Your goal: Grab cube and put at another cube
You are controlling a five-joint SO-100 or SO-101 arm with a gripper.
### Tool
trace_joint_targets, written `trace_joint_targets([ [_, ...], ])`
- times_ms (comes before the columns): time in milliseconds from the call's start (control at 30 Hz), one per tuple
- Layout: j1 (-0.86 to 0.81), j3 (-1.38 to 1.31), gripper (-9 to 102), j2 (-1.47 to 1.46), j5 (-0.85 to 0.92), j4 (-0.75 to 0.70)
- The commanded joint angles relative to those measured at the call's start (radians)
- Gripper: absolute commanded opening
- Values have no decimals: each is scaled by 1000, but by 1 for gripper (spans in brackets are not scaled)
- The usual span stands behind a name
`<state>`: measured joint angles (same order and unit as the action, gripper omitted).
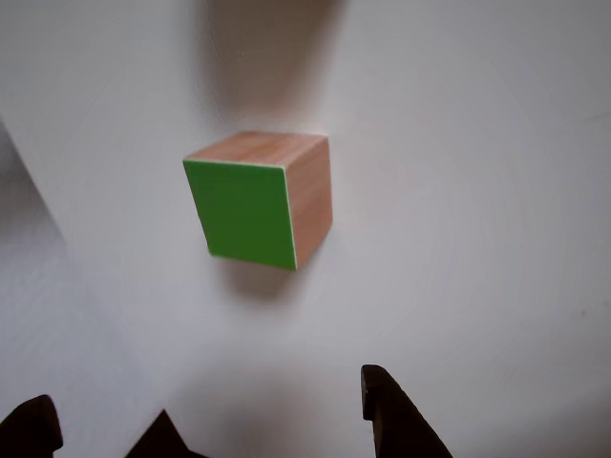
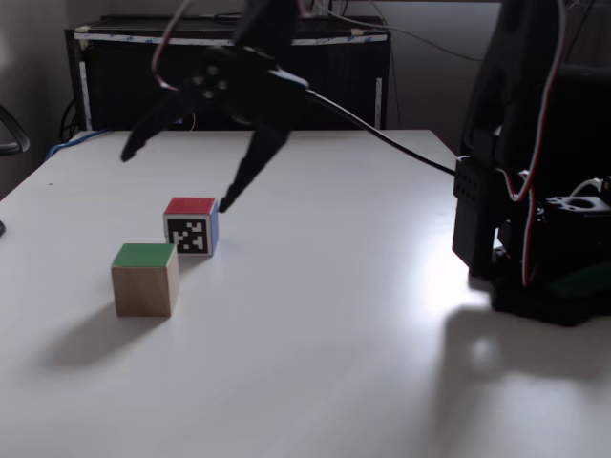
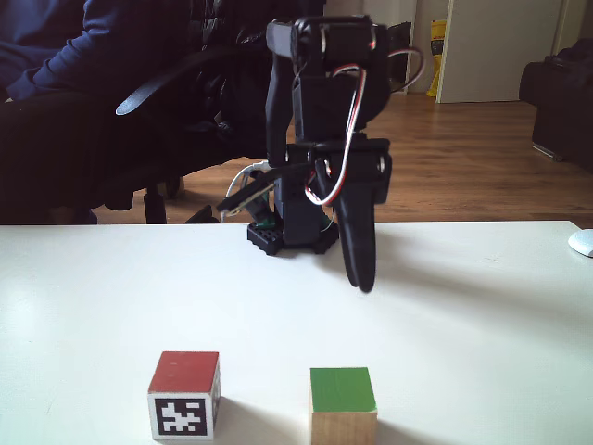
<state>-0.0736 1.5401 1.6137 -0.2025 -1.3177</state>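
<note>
- The white table (image 2: 363,363) carried both blocks.
- The gripper (image 2: 177,176) hung spread wide, grasping nothing.
- The cube (image 2: 144,279) sat below it, the red cube (image 2: 191,225) just beside.

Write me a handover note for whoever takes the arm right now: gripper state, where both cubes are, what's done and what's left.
Gripper: open, empty, in the air above the cubes in a fixed view.
Green-faced wooden cube: on the white table, untouched, green face up.
Red-topped cube: close beside it, a small gap between them, a black-and-white marker on its side.
Done: approach only.
Left: lower, grasp the green-faced cube, set it at the red-topped one.
</note>
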Motion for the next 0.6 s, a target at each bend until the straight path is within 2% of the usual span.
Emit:
trace_joint_targets([
  [0, 15, -146, 48, -84, -14, -48],
  [133, 6, -233, 48, -204, 14, -87],
  [567, -61, -371, 48, -370, 95, -87],
])
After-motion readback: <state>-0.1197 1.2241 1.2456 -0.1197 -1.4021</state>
